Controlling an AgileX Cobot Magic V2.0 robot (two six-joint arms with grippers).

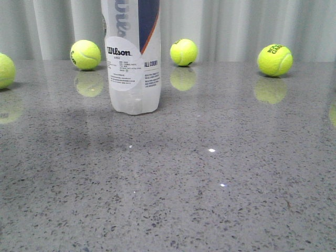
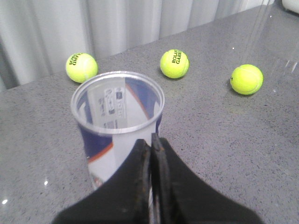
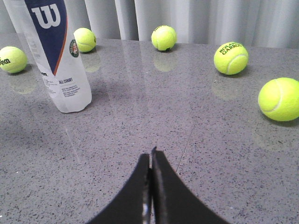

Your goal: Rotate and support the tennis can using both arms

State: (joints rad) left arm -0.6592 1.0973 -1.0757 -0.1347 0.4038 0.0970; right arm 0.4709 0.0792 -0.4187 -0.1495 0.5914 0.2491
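A grey speckled table (image 1: 210,199) filled the scene, backed by a pale curtain (image 1: 236,26) along its far edge. The can (image 1: 132,58) stood upright on the left-centre of the table, its clear base down and its Wilson label facing the front camera; its top ran out of that view. Seen from the left wrist, the can's mouth was open and nothing could be seen inside it.

The left gripper (image 2: 150,140) hovered above the can's near side, close to the rim, its jaws pressed together with nothing between them; whether a fingertip touched the wall could not be told. The right gripper (image 3: 152,154) hung over bare table well to the right of the can, jaws likewise pinched together and holding nothing.

Tennis balls lay scattered along the far side: one (image 1: 85,54) just left of the can, one (image 1: 184,52) just right of it, another (image 1: 274,60) farther right, and one (image 1: 4,70) at the left edge.

Neither arm appeared to have begun the rotation. The risk looked plain: a light, apparently empty tube standing tall could tip or skid if a closed fingertip pushed it high on one side before the other arm braced it, and once down it could roll among the balls.
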